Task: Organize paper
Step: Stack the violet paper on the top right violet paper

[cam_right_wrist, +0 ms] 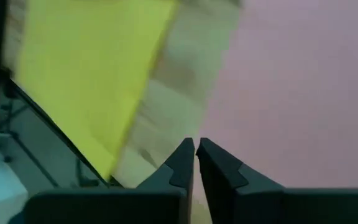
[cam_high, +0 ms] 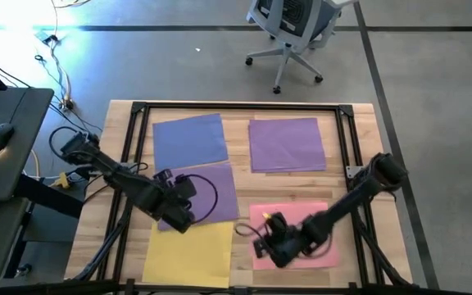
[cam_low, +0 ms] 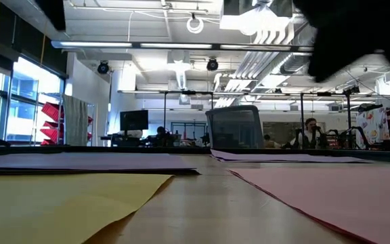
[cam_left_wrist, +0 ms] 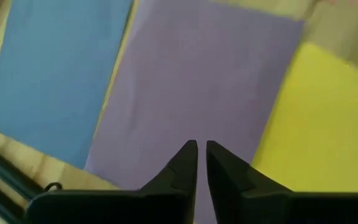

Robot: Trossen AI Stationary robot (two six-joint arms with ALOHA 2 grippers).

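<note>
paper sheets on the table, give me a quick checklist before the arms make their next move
1. All sheets flat on the table: ok, as far as the high view shows.
2. Blue sheet and far purple sheet apart: ok.
3. Near purple sheet clear of the yellow sheet: not ok, no gap at the seam.
4. Left claw empty, fingers nearly together above purple: ok.
5. Right claw empty, fingers nearly together at the pink sheet edge: ok.
6. Same colours stacked: not ok.

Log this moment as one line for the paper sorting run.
left gripper: over purple sheet, jaws nearly shut, empty | right gripper: at pink sheet edge, jaws nearly shut, empty
</note>
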